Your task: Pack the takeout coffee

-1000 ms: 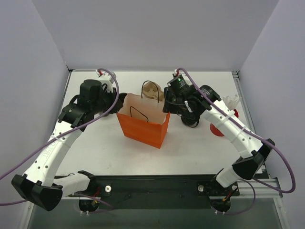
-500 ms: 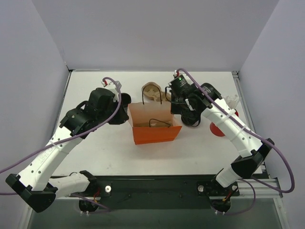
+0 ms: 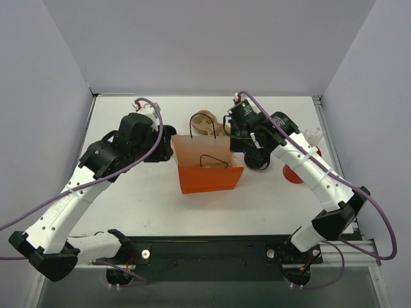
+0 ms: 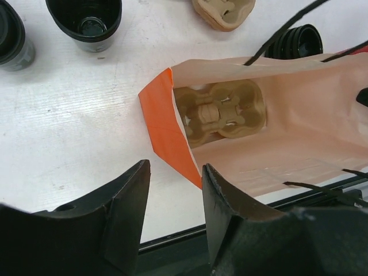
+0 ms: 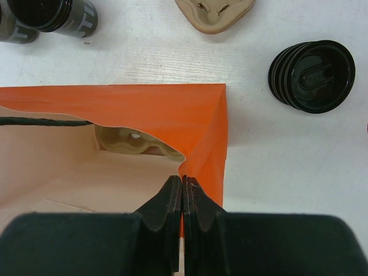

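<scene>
The takeout coffee (image 4: 8,34) sits half cut off. The right gripper (image 5: 182,181) pinches the orange bag (image 3: 209,178) by its rim. The left gripper (image 4: 175,168) has just let go.

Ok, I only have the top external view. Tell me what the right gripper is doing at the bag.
Observer: The right wrist view shows the right gripper shut on the rim of the orange bag, at its corner.
Operator: Now report the left gripper.
Observer: The left gripper is open, hovering over the bag's other end and gripping nothing.
Operator: Check inside the bag.
Observer: A tan pulp cup carrier lies on the bottom; the pockets that show are empty.
</scene>
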Motion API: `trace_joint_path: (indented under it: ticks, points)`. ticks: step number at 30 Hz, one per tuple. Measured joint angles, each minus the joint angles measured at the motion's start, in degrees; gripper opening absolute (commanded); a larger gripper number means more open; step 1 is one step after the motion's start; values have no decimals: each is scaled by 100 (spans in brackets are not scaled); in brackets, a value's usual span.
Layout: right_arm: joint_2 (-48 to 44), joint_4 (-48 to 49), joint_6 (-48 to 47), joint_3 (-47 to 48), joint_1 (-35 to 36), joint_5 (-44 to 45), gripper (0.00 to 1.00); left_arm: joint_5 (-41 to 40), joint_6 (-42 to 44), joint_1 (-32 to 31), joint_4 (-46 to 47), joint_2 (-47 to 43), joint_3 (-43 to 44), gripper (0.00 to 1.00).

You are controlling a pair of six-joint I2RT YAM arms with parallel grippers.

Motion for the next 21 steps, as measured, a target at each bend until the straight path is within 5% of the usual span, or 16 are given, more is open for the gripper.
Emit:
trace_joint_path:
  ticks: [9, 21]
  points:
    - [-245, 151, 9, -271, 11, -4, 0, -144, 33, 0, 225, 297, -20, 51]
    - [-470, 280, 46, -518, 48, -9, 0, -90, -13, 0, 363, 319, -175, 33]
